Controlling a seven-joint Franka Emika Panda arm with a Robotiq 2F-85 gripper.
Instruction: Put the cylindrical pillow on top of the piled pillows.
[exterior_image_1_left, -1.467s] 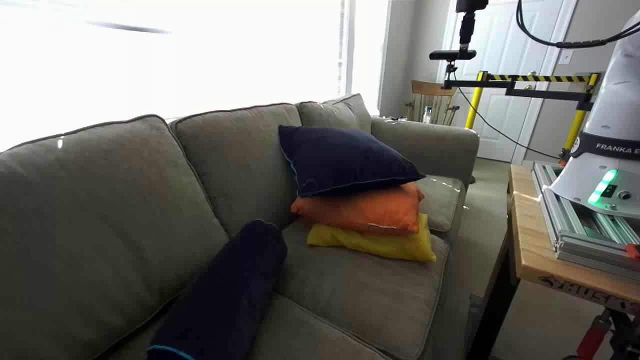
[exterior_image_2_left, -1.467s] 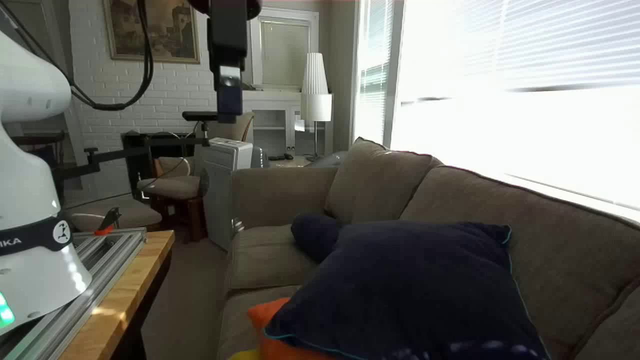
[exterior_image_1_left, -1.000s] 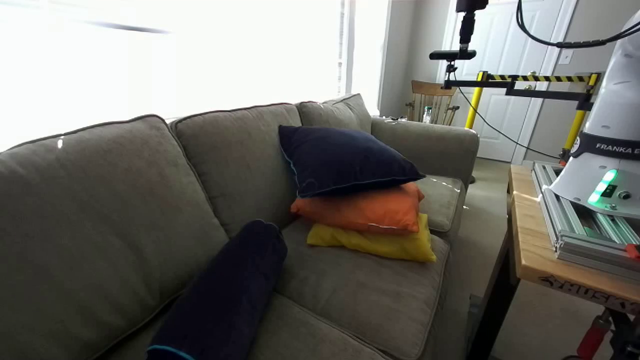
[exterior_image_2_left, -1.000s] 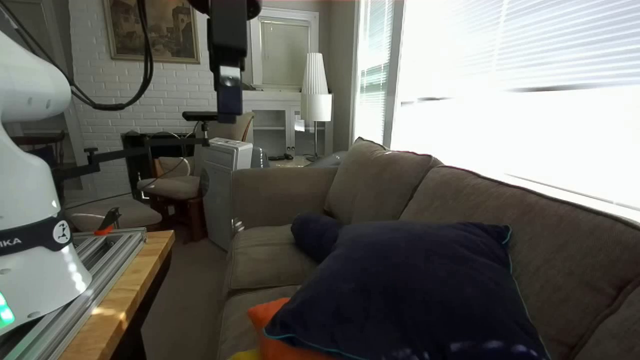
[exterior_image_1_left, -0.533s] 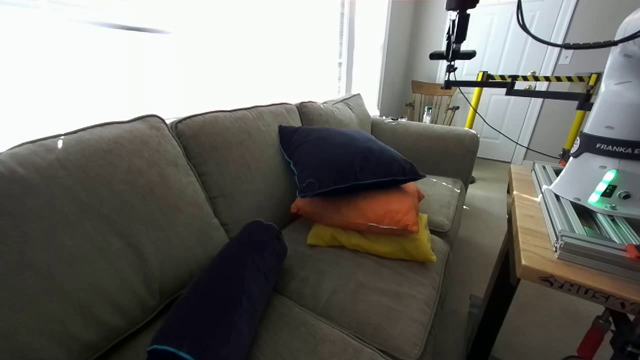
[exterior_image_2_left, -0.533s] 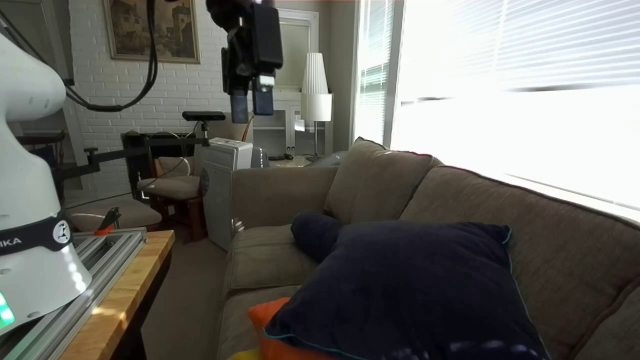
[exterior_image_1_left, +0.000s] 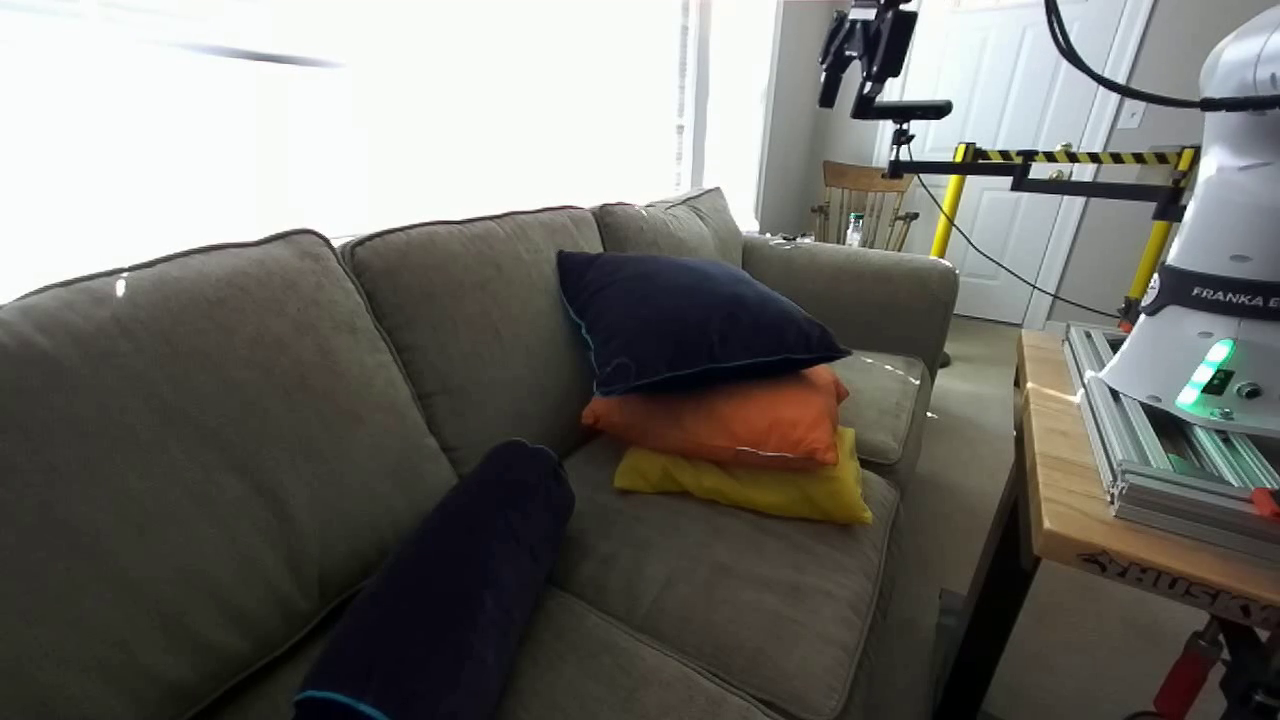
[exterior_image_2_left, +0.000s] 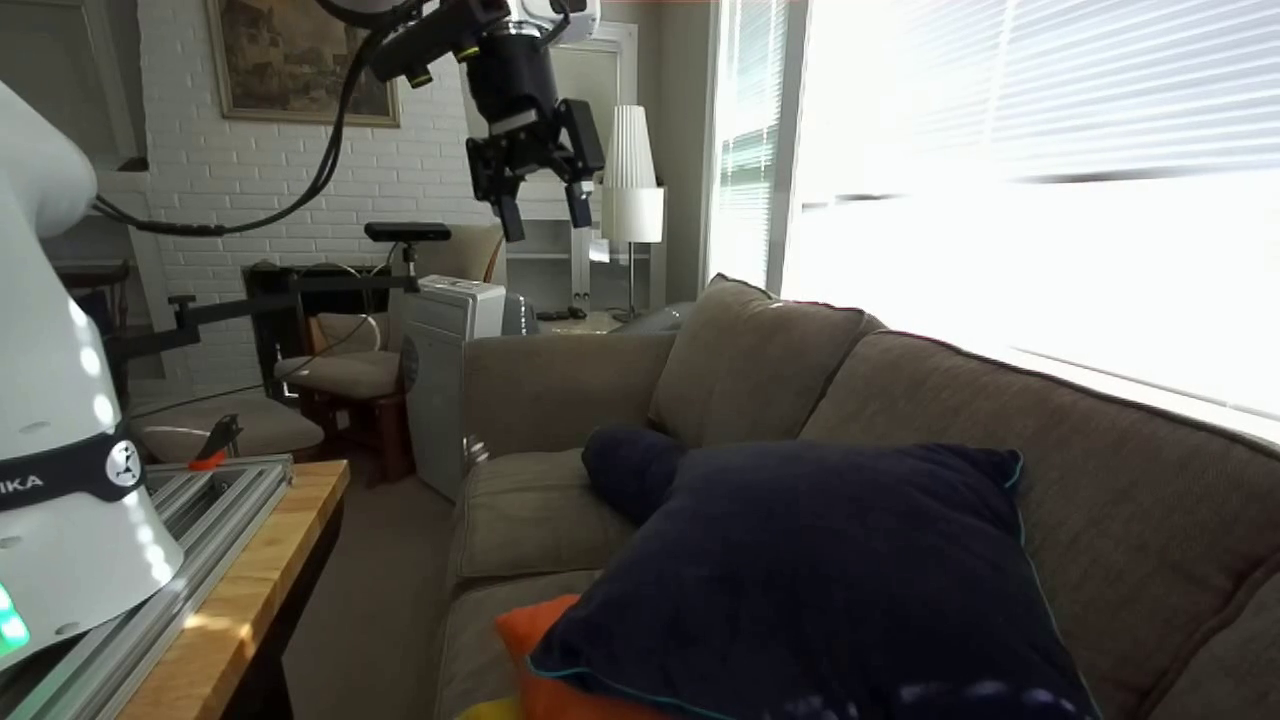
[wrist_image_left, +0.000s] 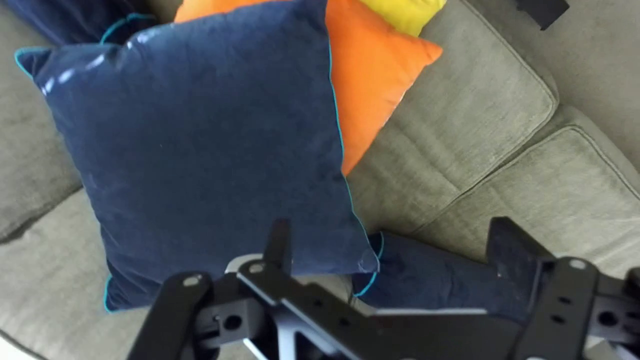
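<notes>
The cylindrical pillow (exterior_image_1_left: 440, 590), a navy bolster, lies on the sofa seat beside the pile; it also shows in an exterior view (exterior_image_2_left: 628, 470), partly hidden, and in the wrist view (wrist_image_left: 435, 270). The piled pillows have a navy square cushion (exterior_image_1_left: 690, 320) on top, orange (exterior_image_1_left: 720, 420) in the middle and yellow (exterior_image_1_left: 750, 485) at the bottom. My gripper (exterior_image_2_left: 546, 215) is open and empty, high above the sofa; it shows in an exterior view (exterior_image_1_left: 847, 95) too. In the wrist view its spread fingers (wrist_image_left: 391, 232) overlie the navy cushion's corner and the bolster, well above both.
Grey sofa back cushions (exterior_image_1_left: 470, 320) stand behind the pile. A camera (exterior_image_2_left: 408, 232) on a black bracket (exterior_image_2_left: 250, 305) juts beside the sofa. The robot base stands on a wooden table (exterior_image_1_left: 1060, 480). Another navy fabric piece (wrist_image_left: 80, 20) lies beyond the pile in the wrist view.
In the last half second or so my gripper has swung toward the sofa and turned, so both fingers now show apart. It barely moved before that. The pillows have not moved.
</notes>
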